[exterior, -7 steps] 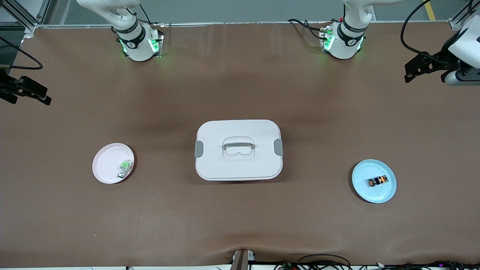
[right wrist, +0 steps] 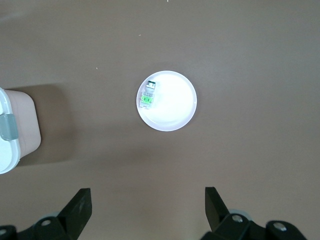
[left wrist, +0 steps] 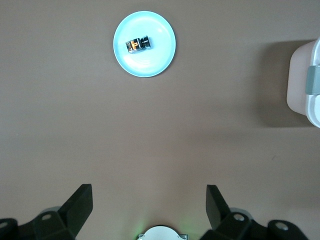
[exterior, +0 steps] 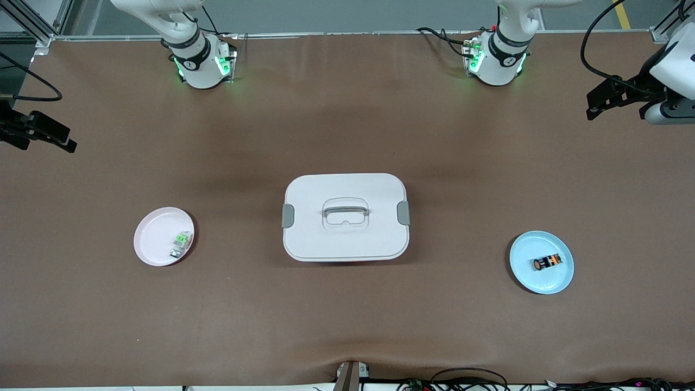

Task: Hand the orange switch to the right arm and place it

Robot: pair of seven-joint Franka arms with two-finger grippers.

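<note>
- The task stands at its opening step: the orange switch (exterior: 546,263) lies untouched on a blue plate (exterior: 524,271) toward the left arm's end of the table, a little nearer the front camera than the middle of the table, its round orange cap pointing toward the box at mid-table.
- The left gripper (exterior: 597,104) hangs high over the table's edge at the left arm's end, close to the corner by the robot bases, well apart from the plate; its fingers (left wrist: 77,204) stand wide open and hold nothing.
- The right gripper (exterior: 51,137) hangs over the table's edge at the right arm's end, likewise wide open and empty, fingers (right wrist: 80,206) spread; the right arm appears to be waiting.
- A white lidded box (exterior: 345,216) with grey side latches and a handle sits at the middle of the table, between the two plates.
- A pink plate (exterior: 155,231) toward the right arm's end carries a small green-and-white part (exterior: 182,240), which is not the piece to be moved.
- The next move, by this reading, falls to the left arm: travel out over the blue plate, line its open fingers across the switch's narrow body, descend and close.
- The part is tiny and lies flat, so the approach calls for a careful, centred descent that avoids striking the plate's rim.
- Only after that pickup can the handover to the right arm begin.
</note>
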